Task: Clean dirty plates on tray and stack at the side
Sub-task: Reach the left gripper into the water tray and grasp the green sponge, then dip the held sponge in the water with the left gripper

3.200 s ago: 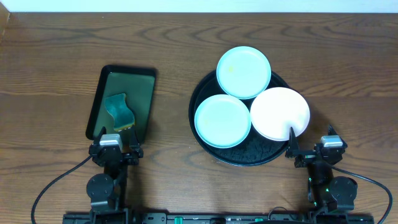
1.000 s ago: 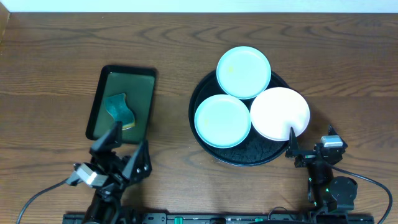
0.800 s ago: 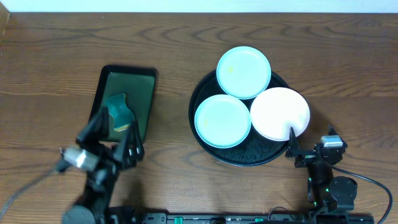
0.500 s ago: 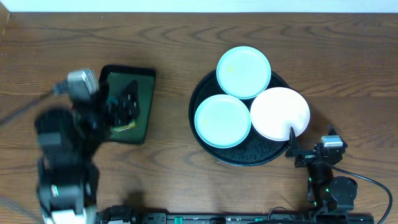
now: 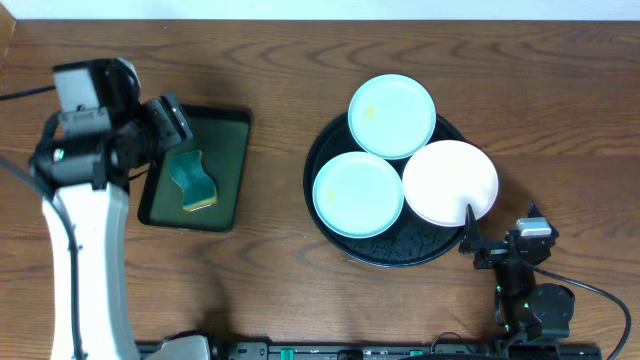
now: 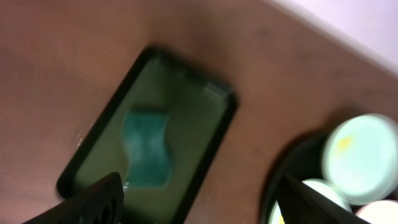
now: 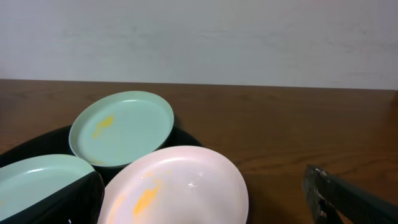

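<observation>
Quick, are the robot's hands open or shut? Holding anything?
Left gripper: open, holding nothing.
Right gripper: open, holding nothing.

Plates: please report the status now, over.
Left gripper open over green tray, sponge not taken. Right gripper open beside black tray. Three plates on it, all smeared yellow, none stacked. Nothing blocks them.

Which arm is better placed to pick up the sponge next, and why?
Left. The left gripper hangs open over the green tray, right by the sponge. The right gripper sits at the black tray's edge, beside the white plate, far from the sponge.
</observation>
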You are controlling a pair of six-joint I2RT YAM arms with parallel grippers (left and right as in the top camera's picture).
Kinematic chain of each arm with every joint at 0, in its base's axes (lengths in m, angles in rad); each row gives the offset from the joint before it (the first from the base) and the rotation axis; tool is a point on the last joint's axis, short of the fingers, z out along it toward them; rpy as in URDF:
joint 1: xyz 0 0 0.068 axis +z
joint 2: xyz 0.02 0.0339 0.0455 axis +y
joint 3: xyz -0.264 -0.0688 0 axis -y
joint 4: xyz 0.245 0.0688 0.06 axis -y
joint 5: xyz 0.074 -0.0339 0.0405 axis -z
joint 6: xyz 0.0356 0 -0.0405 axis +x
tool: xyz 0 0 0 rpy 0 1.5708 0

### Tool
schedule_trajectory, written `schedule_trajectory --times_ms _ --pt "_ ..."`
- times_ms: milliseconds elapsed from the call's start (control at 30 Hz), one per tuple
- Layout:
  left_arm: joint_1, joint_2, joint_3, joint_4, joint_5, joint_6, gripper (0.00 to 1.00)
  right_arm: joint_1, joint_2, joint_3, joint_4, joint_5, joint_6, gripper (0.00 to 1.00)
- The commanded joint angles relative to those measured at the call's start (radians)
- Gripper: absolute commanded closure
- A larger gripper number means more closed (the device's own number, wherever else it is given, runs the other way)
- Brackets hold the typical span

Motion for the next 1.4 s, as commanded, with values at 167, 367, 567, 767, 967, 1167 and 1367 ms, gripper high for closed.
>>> schedule_trajectory --times_ms 167,367,567,767,967,1167,1367 --pt "0.009 0.175 0.001 -0.063 -0.067 -0.014 0.2 0.009 -0.003 -0.002 -0.004 0.002 0.011 0.01" --pt "0.009 0.319 -0.019 -0.062 -0.067 -0.014 0.21 0.009 -0.003 -0.002 -0.004 0.002 0.011 0.01" --pt "0.009 0.451 -0.019 -0.058 -0.087 -0.013 0.21 0.009 -0.003 -0.002 -0.004 0.002 0.011 0.01" --pt "0.022 0.577 -0.019 -0.052 -0.094 -0.014 0.2 0.009 -0.003 -0.002 -0.004 0.002 0.011 0.01" --pt "0.065 0.647 -0.019 -0.05 -0.097 -0.013 0.21 0.009 -0.003 -0.002 -0.004 0.002 0.011 0.01" --pt "0.082 0.683 -0.019 -0.03 0.029 0.098 0.21 0.009 -0.003 -0.002 -0.004 0.002 0.011 0.01" --pt "0.079 0.686 -0.019 -0.013 0.064 0.127 0.2 0.009 -0.003 -0.002 -0.004 0.002 0.011 0.01"
